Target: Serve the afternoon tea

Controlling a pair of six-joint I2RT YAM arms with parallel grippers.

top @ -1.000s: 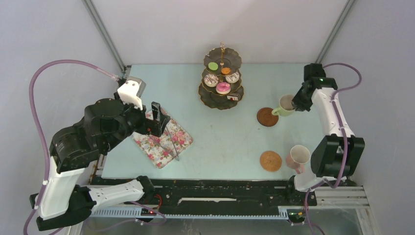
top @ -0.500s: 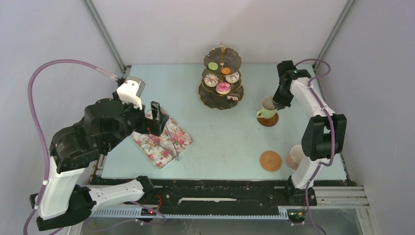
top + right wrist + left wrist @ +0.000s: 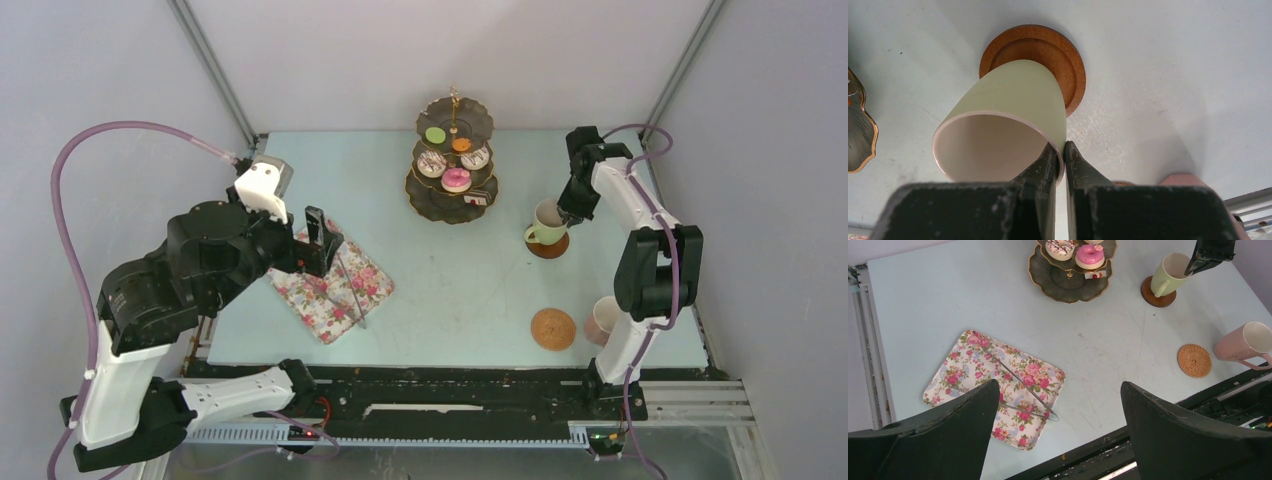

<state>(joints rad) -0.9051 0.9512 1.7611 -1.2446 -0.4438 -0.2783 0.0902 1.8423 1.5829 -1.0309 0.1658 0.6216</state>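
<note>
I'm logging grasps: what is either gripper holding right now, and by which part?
The right gripper pinches the pale green cup by its rim, one finger inside, one outside. The left gripper holds nothing.

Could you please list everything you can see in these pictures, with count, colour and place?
table: one, pale blue.
tiered stand: one, dark with gold rim, far middle of the table.
toy cakes: six seen; green, orange, two white, pink, one small red-white; on the stand's tiers.
cream cup: one, pale cream-green, on the dark coaster.
dark coaster: one, dark brown, right of the stand.
pink cup: one, pink, near right edge.
woven coaster: one, light brown, beside the pink cup, bare.
floral cloth: one, white with pink roses, near left.
tongs: one, grey, on the cloth.
left gripper: black, open, above the cloth.
right gripper: black, shut on the cream cup's rim.
</note>
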